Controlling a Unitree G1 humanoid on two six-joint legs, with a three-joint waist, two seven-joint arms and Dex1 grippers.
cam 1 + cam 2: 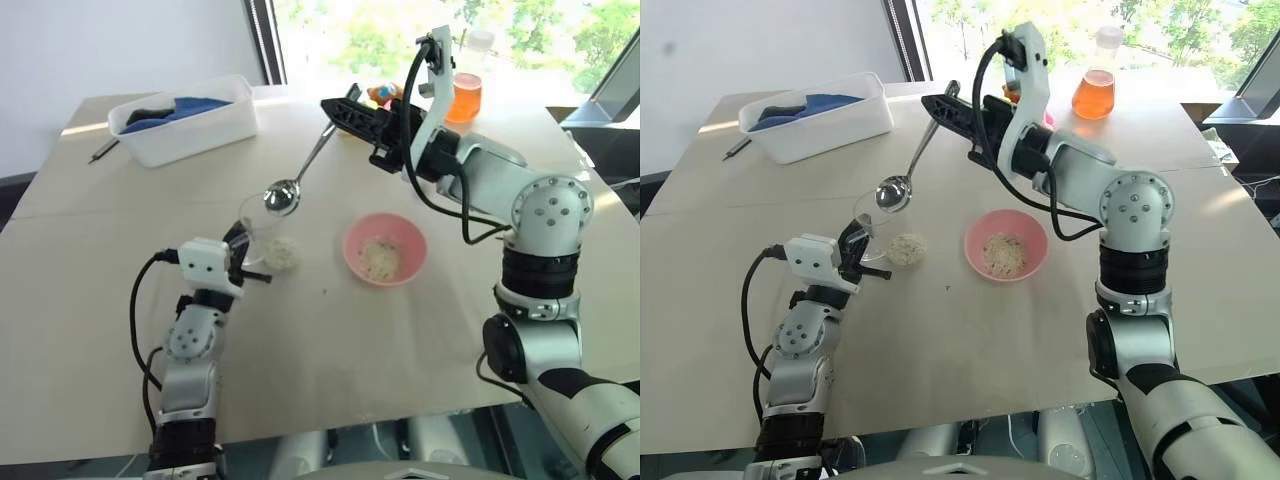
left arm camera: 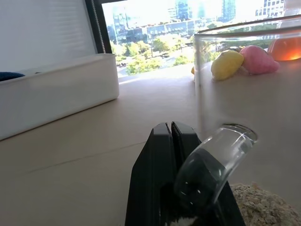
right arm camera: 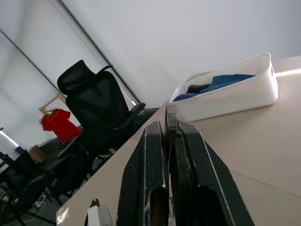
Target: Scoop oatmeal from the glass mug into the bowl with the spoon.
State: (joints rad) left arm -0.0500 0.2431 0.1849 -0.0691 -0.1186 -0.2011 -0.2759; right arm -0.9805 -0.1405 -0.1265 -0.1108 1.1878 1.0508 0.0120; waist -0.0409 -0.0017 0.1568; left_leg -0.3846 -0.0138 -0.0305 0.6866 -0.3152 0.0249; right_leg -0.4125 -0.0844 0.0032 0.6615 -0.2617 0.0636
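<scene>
Nearest the robot, the left gripper [image 1: 243,262] is clamped tight on the glass mug [image 1: 262,228], which is tipped on the table [image 1: 300,340], with oatmeal [image 1: 281,254] heaped inside at its low end. Just beside it, the pink bowl [image 1: 386,249] holds some oats. Above the mug hangs the spoon [image 1: 297,178], handle pinched in the raised right gripper [image 1: 336,108]. Farther back sits the white tub [image 1: 185,119].

The bowl [image 1: 385,248] sits on the middle of the table [image 1: 420,350] with oatmeal [image 1: 380,258] in it. Left of it, just beside, is the glass mug [image 1: 258,228], tilted, with a heap of oats at its near right. The spoon [image 1: 290,185] hangs above the mug. A tub [image 1: 185,120] is far left. A flask [image 1: 463,95] is far right.
</scene>
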